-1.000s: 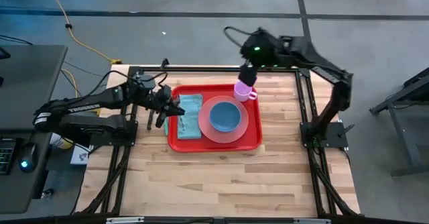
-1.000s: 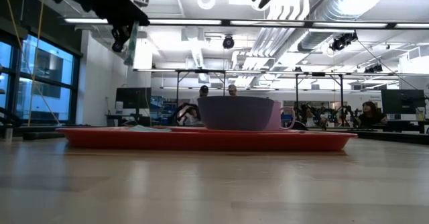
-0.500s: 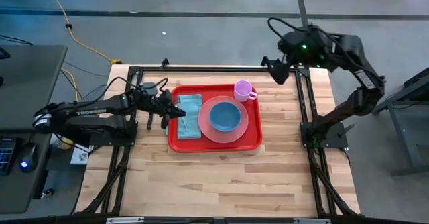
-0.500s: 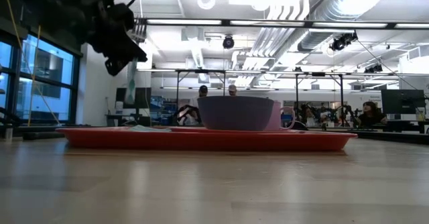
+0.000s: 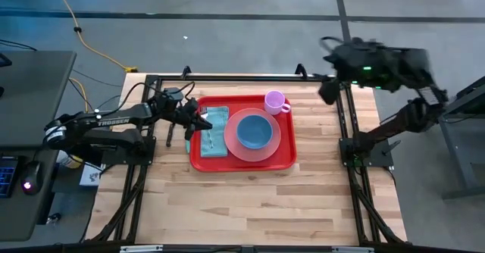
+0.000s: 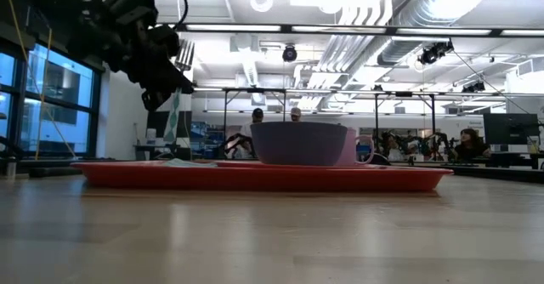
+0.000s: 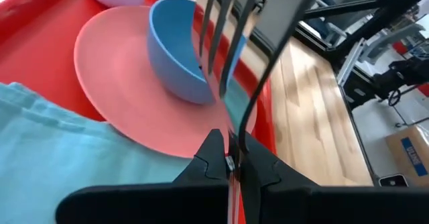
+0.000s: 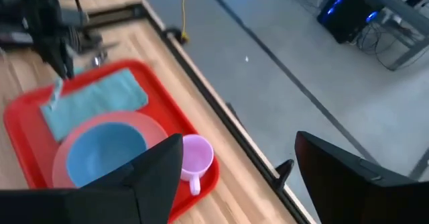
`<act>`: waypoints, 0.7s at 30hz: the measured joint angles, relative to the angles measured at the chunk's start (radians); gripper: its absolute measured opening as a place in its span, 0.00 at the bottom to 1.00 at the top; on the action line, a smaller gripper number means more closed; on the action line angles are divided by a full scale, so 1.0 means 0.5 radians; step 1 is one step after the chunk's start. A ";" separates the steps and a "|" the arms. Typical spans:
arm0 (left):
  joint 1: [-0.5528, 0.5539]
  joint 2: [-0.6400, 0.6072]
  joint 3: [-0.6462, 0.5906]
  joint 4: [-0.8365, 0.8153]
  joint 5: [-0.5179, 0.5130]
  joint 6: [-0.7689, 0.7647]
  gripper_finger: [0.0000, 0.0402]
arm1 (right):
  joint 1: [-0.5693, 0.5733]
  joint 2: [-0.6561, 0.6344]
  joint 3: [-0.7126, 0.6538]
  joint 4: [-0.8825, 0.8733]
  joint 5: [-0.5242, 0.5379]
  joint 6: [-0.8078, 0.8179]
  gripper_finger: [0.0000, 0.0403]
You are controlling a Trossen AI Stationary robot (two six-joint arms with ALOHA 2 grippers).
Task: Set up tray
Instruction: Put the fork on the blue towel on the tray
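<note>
A: Where was the tray [image 5: 241, 160]?

B: In the middle of the table [image 5: 250, 207], toward its far edge. On it lay a teal cloth [image 5: 217, 129] at the left end, a pink plate [image 5: 280, 139] beside it, and a blue bowl [image 5: 254, 131] on the plate. A small pink cup [image 5: 275, 101] stood in the tray's far right corner, just beyond the plate.

A: And the left gripper [image 5: 198, 123]?

B: Over the tray's left end, above the cloth. Its fingers [image 7: 213, 162] were pressed together on the handle of a metal fork [image 7: 231, 29], tines pointing away from the wrist. In the low view the gripper [image 6: 167, 71] and fork [image 6: 181, 56] hung above the tray [image 6: 263, 178], clear of its surface.

A: Did the fork touch the cloth?

B: Not that the low view showed; it was raised off the tray.

A: The right gripper [image 5: 329, 91]?

B: Over the table's far edge, left of the far right corner, well apart from the tray. In the right wrist view its two dark fingers [image 8: 159, 177] stood spread with nothing between them, and the tray [image 8: 23, 110], cup [image 8: 195, 153] and bowl [image 8: 107, 153] showed beyond them.

A: Anyone in the room?

B: People sat at desks far behind the table, seen in the low view.
</note>
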 joint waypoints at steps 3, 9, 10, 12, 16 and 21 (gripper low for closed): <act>0.000 0.058 0.001 0.013 0.001 0.008 0.09 | 0.005 -0.108 0.001 0.004 0.016 0.059 0.66; 0.021 0.229 0.001 0.056 0.006 0.053 0.09 | 0.005 -0.229 0.002 -0.005 0.031 0.136 0.66; 0.030 0.261 0.001 0.087 0.011 0.052 0.09 | 0.005 -0.231 0.002 -0.006 0.029 0.137 0.66; 0.030 0.322 0.001 0.153 0.011 0.052 0.09 | 0.005 -0.229 0.002 -0.019 0.020 0.137 0.66; 0.027 0.432 0.001 0.223 0.013 0.053 0.09 | 0.005 -0.197 0.002 -0.064 0.009 0.141 0.66; 0.027 0.502 0.002 0.248 0.009 0.052 0.09 | 0.005 -0.177 0.002 -0.065 0.001 0.142 0.66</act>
